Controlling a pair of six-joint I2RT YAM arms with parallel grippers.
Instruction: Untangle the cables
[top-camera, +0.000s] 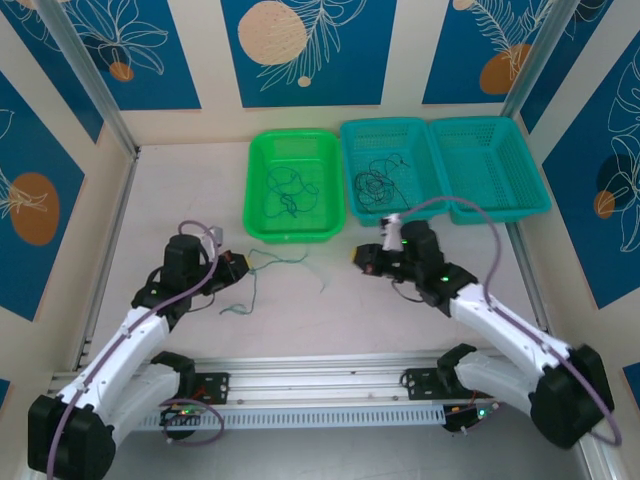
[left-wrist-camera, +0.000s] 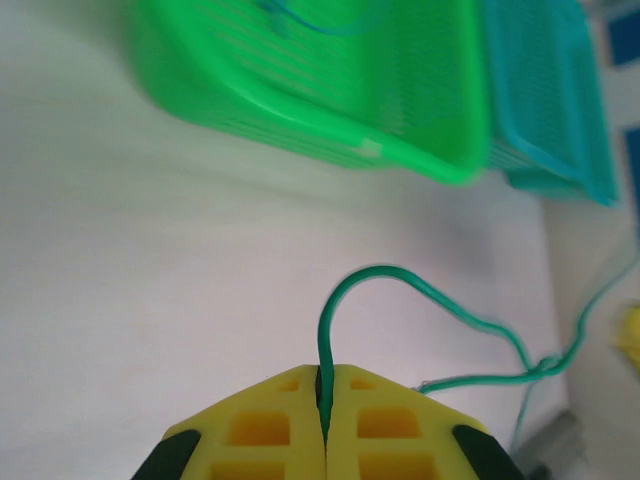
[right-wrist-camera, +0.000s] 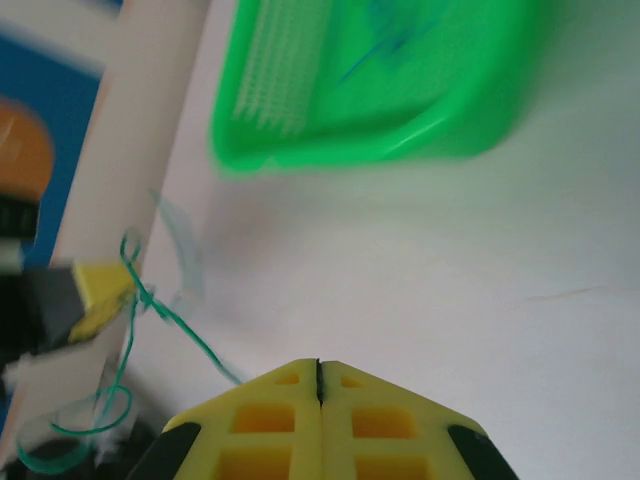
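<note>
Your left claw (left-wrist-camera: 322, 380) pinches green wire (left-wrist-camera: 430, 292), strand trailing over surface (top-camera: 190, 190) on near side of green tray (top-camera: 292, 236). Right claw (right-wrist-camera: 318, 368) closed, can't tell if holding anything. Few strands (top-camera: 288, 195) sit inside tray. Dark clump (top-camera: 375, 185) waits in teal basket (top-camera: 350, 205) beside tray. Judging by that, most untangling left.

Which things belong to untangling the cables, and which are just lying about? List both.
Job: green cable pinched in the left gripper; shut right gripper; loose cables in the green basket; cable clump in the middle teal basket.
Lying about: right teal basket; purple arm cable.
</note>
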